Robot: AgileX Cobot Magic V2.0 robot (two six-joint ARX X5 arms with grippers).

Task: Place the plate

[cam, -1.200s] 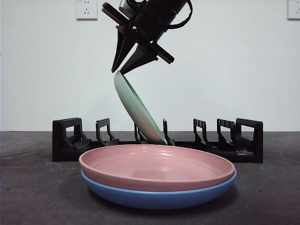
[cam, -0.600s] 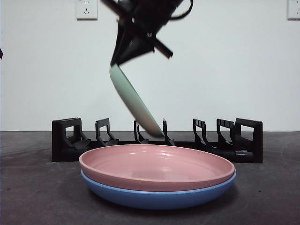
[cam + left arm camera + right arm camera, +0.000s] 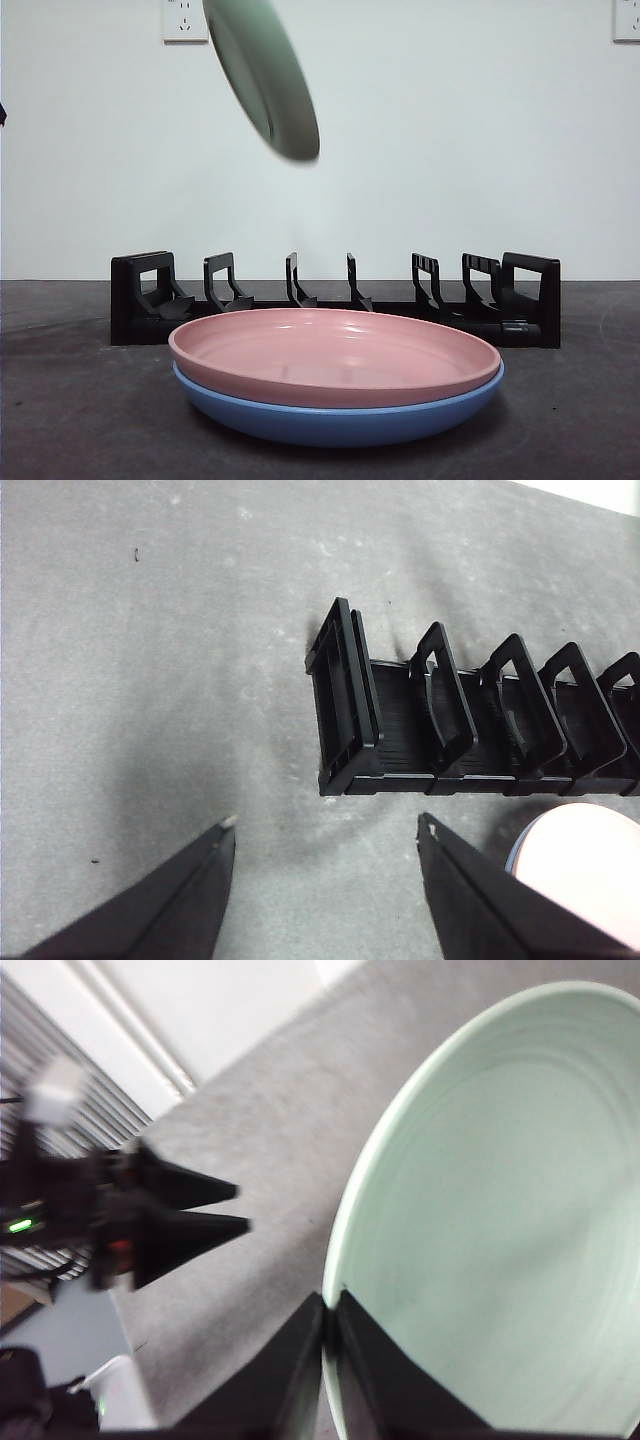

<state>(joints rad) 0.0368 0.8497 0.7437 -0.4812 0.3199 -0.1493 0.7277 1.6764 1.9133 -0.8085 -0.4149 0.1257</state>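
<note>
The mint-green plate (image 3: 262, 75) hangs tilted in the upper left of the front view, high above the rack, its top cut off by the frame edge. The right gripper (image 3: 328, 1312) pinches it by the rim, jaws closed to a narrow slit over the lip at the bottom centre of the right wrist view. Hold looks thin: smooth, glossy, rigid dish, likely slick under those black jaws, and the whole weight swings below one edge grip. I'd judge it light, probably plastic or melamine, though that can't be told for sure. The rim is the only place to take it; the concentric-ringed bowl (image 3: 500, 1220) offers nothing.

Below, the black dish rack (image 3: 335, 300) sits at mid-frame: hard moulded plastic, upright looped dividers, every slot vacant. In front, lower centre, a pink plate (image 3: 335, 352) nests in a blue plate (image 3: 340, 420), both shallow and shiny.

The left gripper (image 3: 328, 825) waits with jaws spread wide, holding nothing, over the grey matte table (image 3: 150, 630) near the rack's end.
</note>
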